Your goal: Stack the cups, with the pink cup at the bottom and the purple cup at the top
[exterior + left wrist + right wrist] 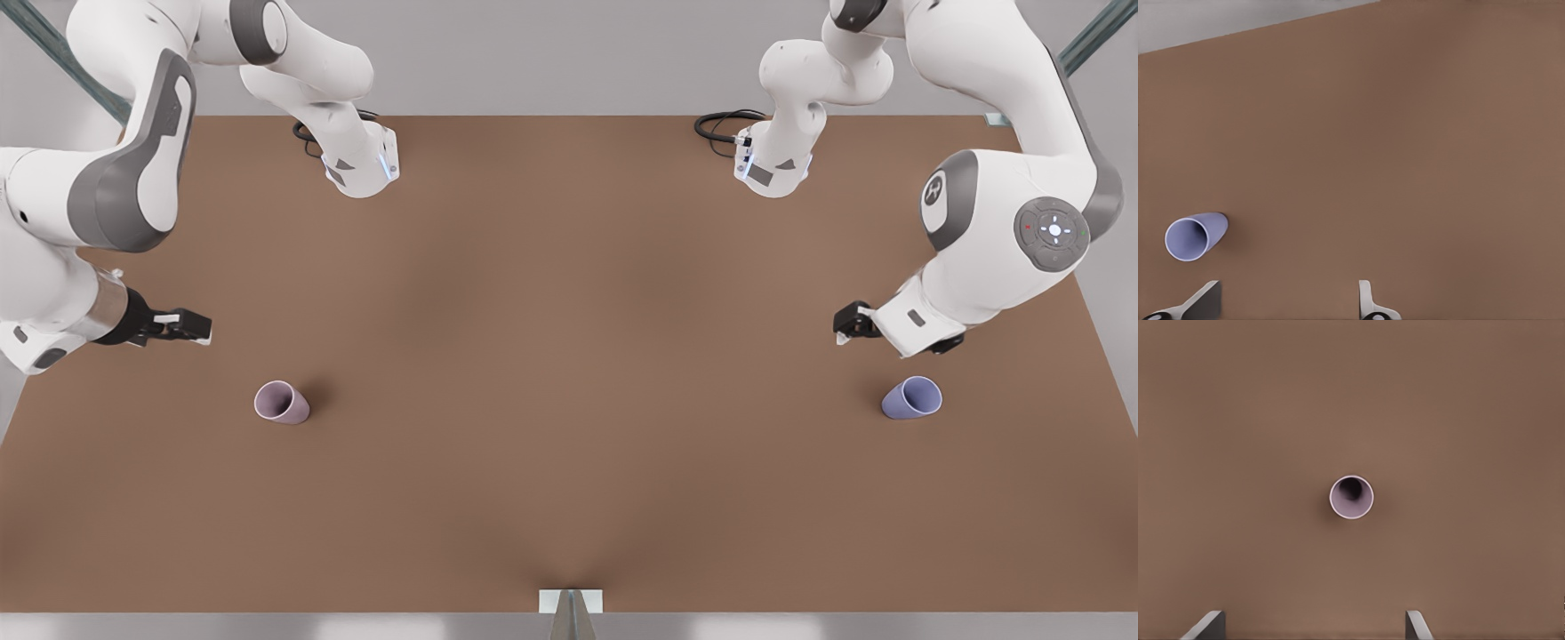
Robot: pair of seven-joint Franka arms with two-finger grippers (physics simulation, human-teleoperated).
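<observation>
My left gripper (1288,303): fingers spread wide, nothing between them, hanging above the table (569,373). In my left wrist view the purple cup (1195,237) sits off to one side of the jaw gap, just beyond one fingertip and not between the two. Its open mouth faces the camera at a slant, because I look at it from the side rather than from straight above. In the front view this gripper (843,327) hovers near the purple cup (912,397), on that view's right.

My right gripper (1315,628): fingers likewise parted and empty. The pink cup (1351,497) lies ahead of the jaws, centred between the fingertip lines, with its round rim and dark inside seen straight down the axis. So it stands upright, axis vertical. In the front view this gripper (182,324) is on the left, near the pink cup (282,402).

The cups stand well apart, each close to one arm only.

Judgement: nothing is stacked yet. The purple cup must travel, and my left gripper is nearer to it. The deciding relation is the sideways offset: I must shift the jaws across until the cup sits in the gap before descending.
</observation>
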